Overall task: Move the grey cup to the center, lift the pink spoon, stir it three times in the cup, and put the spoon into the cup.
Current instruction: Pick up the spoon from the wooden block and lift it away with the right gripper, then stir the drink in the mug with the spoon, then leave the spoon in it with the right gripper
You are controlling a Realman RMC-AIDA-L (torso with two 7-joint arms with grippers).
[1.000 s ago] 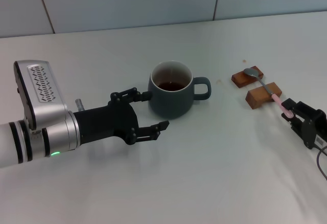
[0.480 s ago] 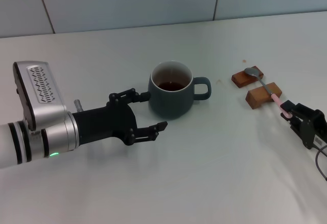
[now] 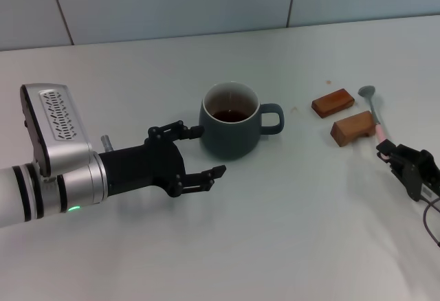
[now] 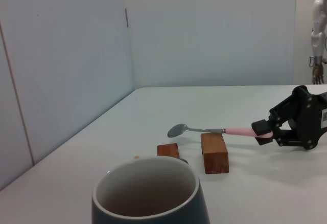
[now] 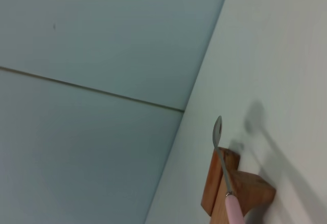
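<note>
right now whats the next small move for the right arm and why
Probably lift the pink spoon higher. The right claw is shut on its pink end, the bowl is already raised off the wooden blocks, and the left claw stands open beside the cup.

one cup (image 3: 230, 120), one spoon (image 3: 372, 108), two blocks (image 3: 333, 102)

No readable words, brands or numbers are showing anywhere. A small white sticker (image 4: 324, 117) is sitting on the black gripper (image 4: 265, 132) at the right edge of the left wrist view, its print too small to read.
</note>
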